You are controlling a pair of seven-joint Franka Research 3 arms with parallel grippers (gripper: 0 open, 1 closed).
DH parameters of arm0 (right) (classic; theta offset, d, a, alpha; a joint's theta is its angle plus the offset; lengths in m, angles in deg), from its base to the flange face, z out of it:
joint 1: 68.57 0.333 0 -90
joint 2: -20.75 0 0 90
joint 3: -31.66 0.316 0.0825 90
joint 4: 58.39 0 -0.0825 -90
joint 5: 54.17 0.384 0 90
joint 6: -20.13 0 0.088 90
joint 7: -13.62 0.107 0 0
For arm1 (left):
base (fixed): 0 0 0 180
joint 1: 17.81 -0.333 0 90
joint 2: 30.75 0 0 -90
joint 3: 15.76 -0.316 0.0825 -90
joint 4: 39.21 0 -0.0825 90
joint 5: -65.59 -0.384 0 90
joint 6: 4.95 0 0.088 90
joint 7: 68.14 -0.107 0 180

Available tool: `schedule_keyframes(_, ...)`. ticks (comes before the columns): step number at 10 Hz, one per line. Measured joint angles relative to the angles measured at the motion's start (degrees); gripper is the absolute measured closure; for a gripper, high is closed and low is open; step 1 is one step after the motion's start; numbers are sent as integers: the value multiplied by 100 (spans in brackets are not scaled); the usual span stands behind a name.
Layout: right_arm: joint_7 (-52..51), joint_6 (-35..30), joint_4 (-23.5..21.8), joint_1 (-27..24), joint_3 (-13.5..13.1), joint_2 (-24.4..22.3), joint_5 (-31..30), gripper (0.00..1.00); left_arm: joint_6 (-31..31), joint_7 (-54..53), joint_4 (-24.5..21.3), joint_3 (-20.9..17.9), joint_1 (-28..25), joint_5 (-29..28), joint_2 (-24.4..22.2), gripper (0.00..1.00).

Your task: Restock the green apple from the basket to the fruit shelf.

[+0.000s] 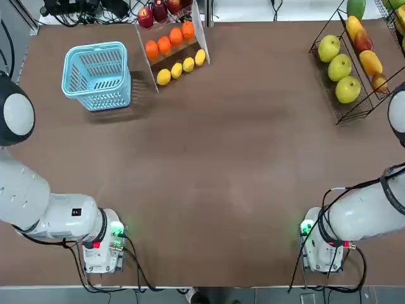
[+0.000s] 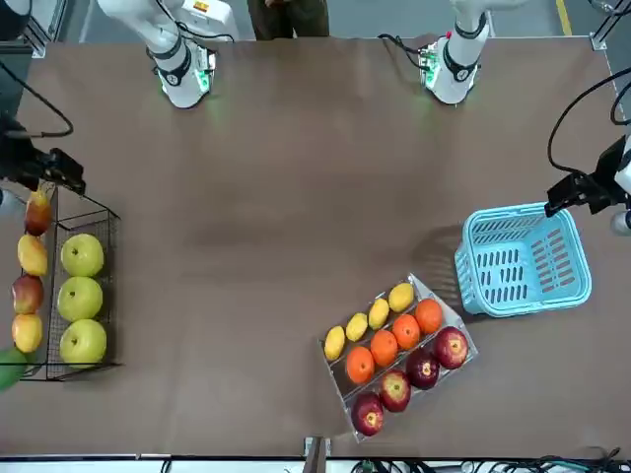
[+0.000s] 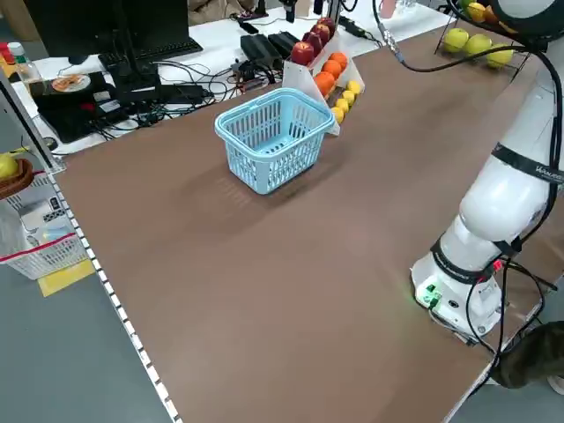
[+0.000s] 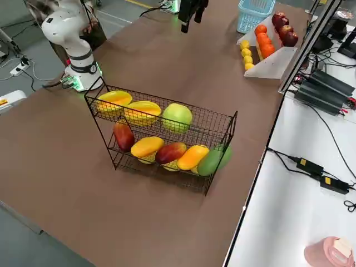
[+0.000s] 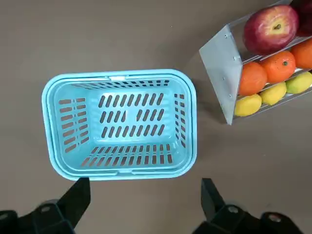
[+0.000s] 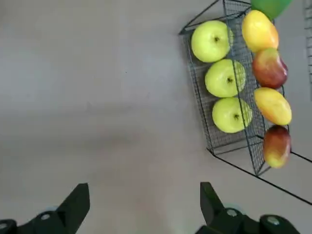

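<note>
I am holding my left hand point(image 5: 141, 195) wide open and gripping nothing, hovering above the light blue, lattice-slotted plastic basket point(image 5: 119, 124), which is lying directly beneath my fingers on the brown surface point(image 1: 209, 164) with no fruit inside. My right hand point(image 6: 141, 202) is likewise spread wide with nothing in it, hanging over bare surface just beside the black thin-wire fruit shelf point(image 6: 219, 131). Three round yellow-green apples point(image 6: 224, 78) are sitting in a row on that shelf's lower slanted tray, beyond my right fingertips.
</note>
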Motion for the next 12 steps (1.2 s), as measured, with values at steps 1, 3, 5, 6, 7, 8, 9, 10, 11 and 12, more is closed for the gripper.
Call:
schedule_keyframes(1,-258,101,-73,-104,-1,-2,-64,0,0,0,0,-1,-1,0,0,0)
schedule_keyframes(3,-424,277,-240,-256,1,-3,-105,0,0,0,0,-2,-2,0,0,0)
schedule_keyframes(5,-436,277,-258,-339,4,-20,-105,0,0,0,0,-3,-4,0,0,0)
schedule_keyframes(6,-436,277,-258,-339,10,-30,-105,0,0,0,0,-4,-4,0,0,0)
schedule_keyframes(7,-436,277,-258,-339,22,-35,-104,0,0,-2,0,-4,-4,0,0,0)
schedule_keyframes(8,-435,277,-258,-339,32,-37,-104,0,0,-2,0,-4,-4,0,0,0)
schedule_keyframes(9,-435,277,-259,-339,38,-37,-103,0,0,-2,0,-4,-4,0,0,0)
schedule_keyframes(10,-435,277,-264,-338,44,-37,-102,0,0,-2,0,-4,-4,0,0,0)
schedule_keyframes(11,-435,311,-291,-336,53,-38,-102,0,0,-2,0,-3,-4,0,0,0)
schedule_keyframes(12,-435,450,-373,-335,60,-41,-100,0,0,-2,0,-3,-3,0,0,0)
